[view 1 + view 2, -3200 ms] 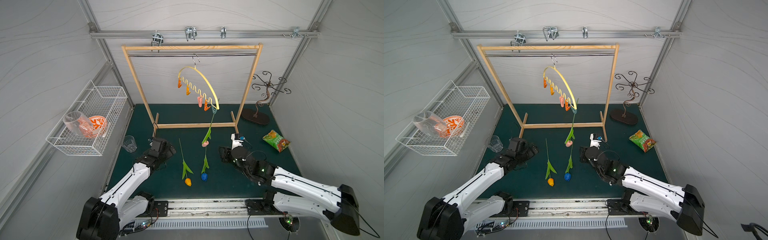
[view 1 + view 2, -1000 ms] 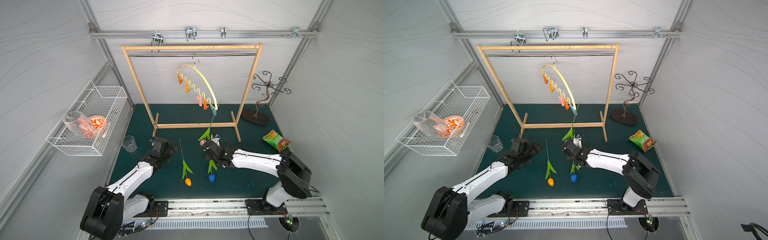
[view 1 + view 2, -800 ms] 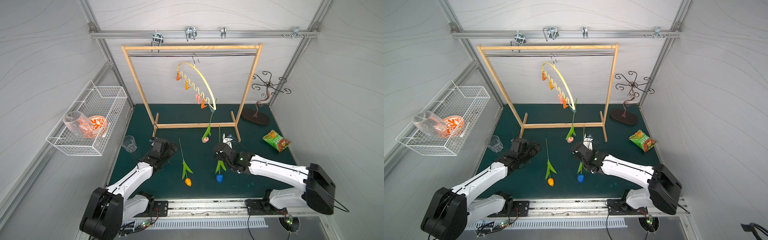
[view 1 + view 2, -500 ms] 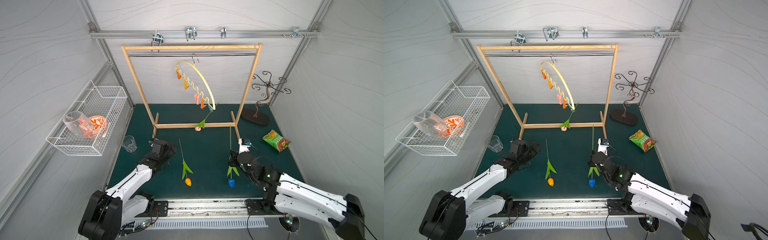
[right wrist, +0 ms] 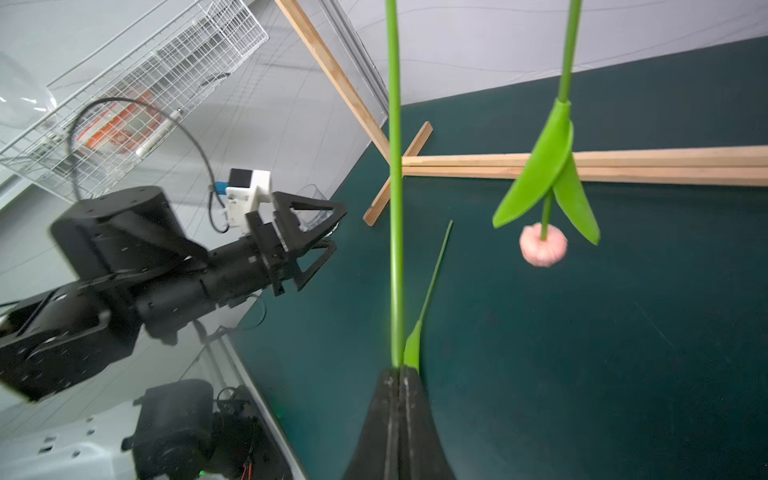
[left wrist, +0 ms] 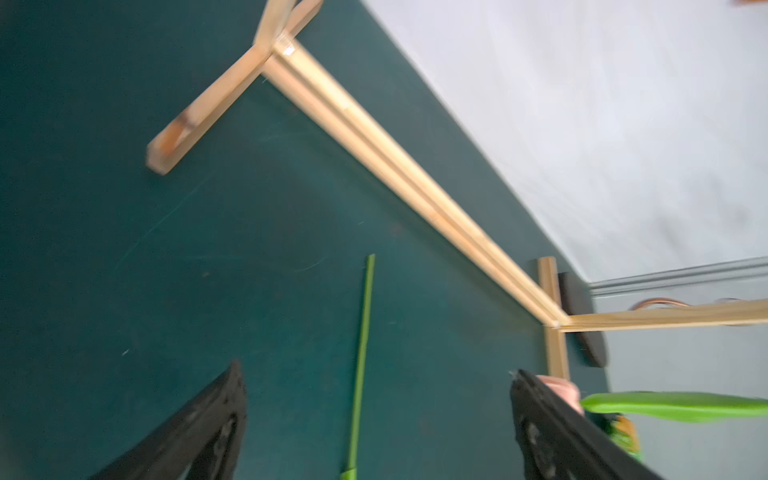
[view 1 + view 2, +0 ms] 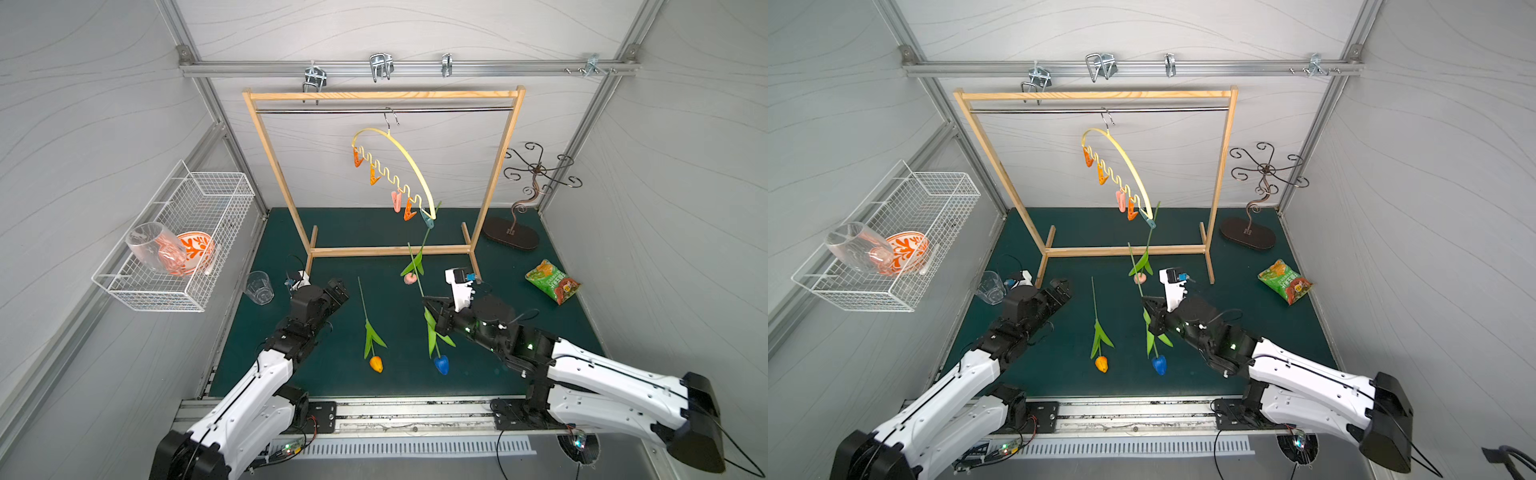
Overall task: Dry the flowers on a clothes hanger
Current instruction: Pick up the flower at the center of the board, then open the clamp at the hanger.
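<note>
Your right gripper (image 5: 399, 372) is pressed together on the blue tulip's (image 7: 441, 364) stem, with the head toward 6 o'clock. In a top view, the pink tulip (image 7: 410, 278) hangs head down at 11 o'clock, clipped by the teal pin (image 7: 427, 219) on the hanger (image 7: 409, 160). The orange tulip (image 7: 376, 363) lies on the table (image 7: 399, 386) at 9 o'clock. Beyond it, your left gripper (image 7: 338, 291) stands spread and holds nothing, near that stem's tip.

Right claw (image 7: 432, 311) grips blue tulip (image 7: 441, 364) — pink tulip (image 7: 410, 278) hangs pegged; orange tulip (image 7: 376, 364) lies flat.
</note>
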